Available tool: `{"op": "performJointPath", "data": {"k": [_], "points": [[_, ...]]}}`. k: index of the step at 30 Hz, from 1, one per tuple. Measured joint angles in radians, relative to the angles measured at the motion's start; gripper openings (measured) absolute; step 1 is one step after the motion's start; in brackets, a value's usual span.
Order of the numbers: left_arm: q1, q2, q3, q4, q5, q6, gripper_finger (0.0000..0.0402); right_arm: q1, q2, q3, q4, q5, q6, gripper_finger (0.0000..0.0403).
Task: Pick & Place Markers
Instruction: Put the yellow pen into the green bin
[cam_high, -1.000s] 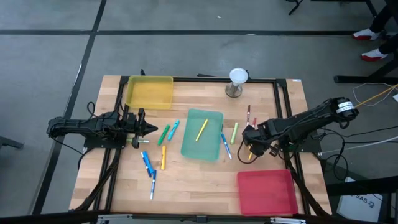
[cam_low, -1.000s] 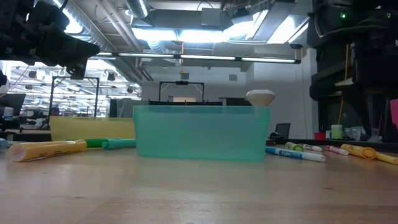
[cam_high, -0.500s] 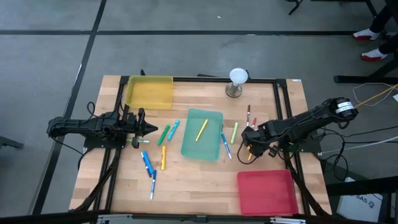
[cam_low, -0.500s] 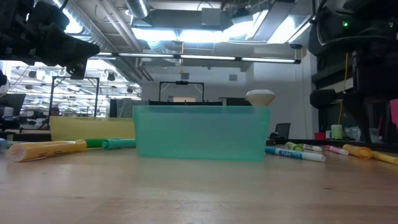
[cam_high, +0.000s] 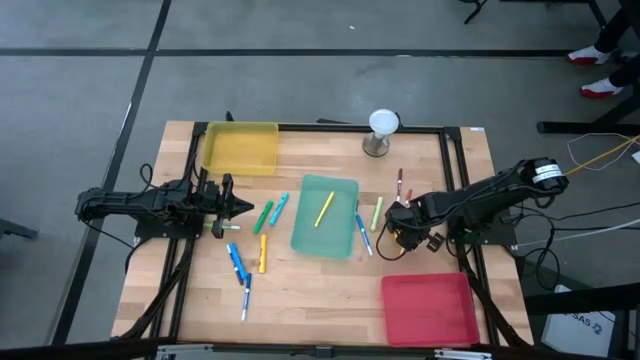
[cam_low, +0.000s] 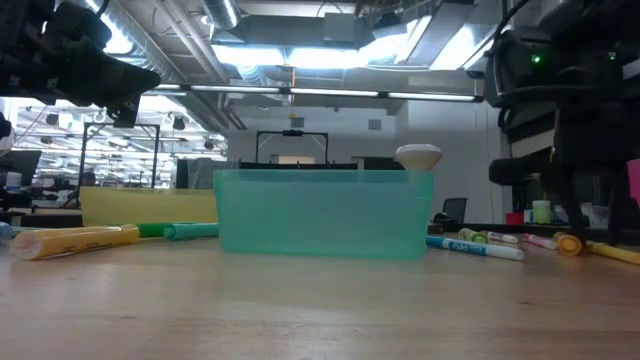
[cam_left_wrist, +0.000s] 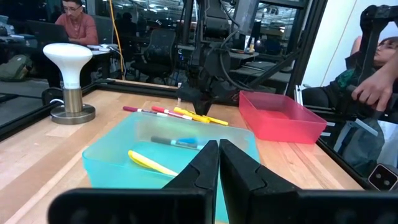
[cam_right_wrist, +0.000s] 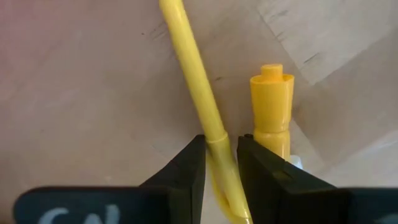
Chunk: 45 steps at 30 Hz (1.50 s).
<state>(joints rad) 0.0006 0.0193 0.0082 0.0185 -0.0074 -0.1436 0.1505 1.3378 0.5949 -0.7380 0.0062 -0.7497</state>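
A: Left side of the counter (cam_high: 320, 300)?
B: Left hand (cam_high: 243, 206), fingers pressed together, holding nothing, just left of the green and teal markers (cam_high: 270, 212); blue and orange ones lie nearer.
A: Middle?
B: Teal tray (cam_high: 305, 235), one yellow marker (cam_high: 324, 209) inside.
A: Right?
B: Right hand (cam_high: 398, 240) low over the counter, fingers parted around a thin yellow marker (cam_right_wrist: 200, 106); a stubbier yellow one (cam_right_wrist: 272, 106) apparently touches it alongside.
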Motion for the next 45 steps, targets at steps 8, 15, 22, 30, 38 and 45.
{"op": "performJointPath", "data": {"k": [8, 15, 22, 30, 38, 45], "points": [[0.000, 0.000, 0.000, 0.000, 0.000, 0.000, 0.0011, 0.000, 0.024, 0.002, 0.011, 0.000, -0.036, 0.0092], [0.000, 0.000, 0.000, 0.000, 0.000, 0.000, 0.0012, 0.000, 0.025, 0.002, 0.015, -0.006, -0.048, 0.0091], [0.000, 0.000, 0.000, 0.000, 0.000, 0.000, 0.0009, 0.000, 0.026, 0.001, 0.014, -0.028, -0.048, 0.0037], [0.000, 0.000, 0.000, 0.000, 0.000, 0.000, 0.0010, 0.000, 0.026, 0.001, 0.023, -0.033, -0.046, 0.0035], [0.000, 0.000, 0.000, 0.000, 0.000, 0.000, 0.0011, 0.001, 0.026, 0.002, 0.021, -0.034, 0.016, 0.0035], [0.000, 0.000, 0.000, 0.000, 0.000, 0.000, 0.0013, 0.006, 0.029, 0.056, -0.036, -0.043, 0.026, 0.0034]]}}
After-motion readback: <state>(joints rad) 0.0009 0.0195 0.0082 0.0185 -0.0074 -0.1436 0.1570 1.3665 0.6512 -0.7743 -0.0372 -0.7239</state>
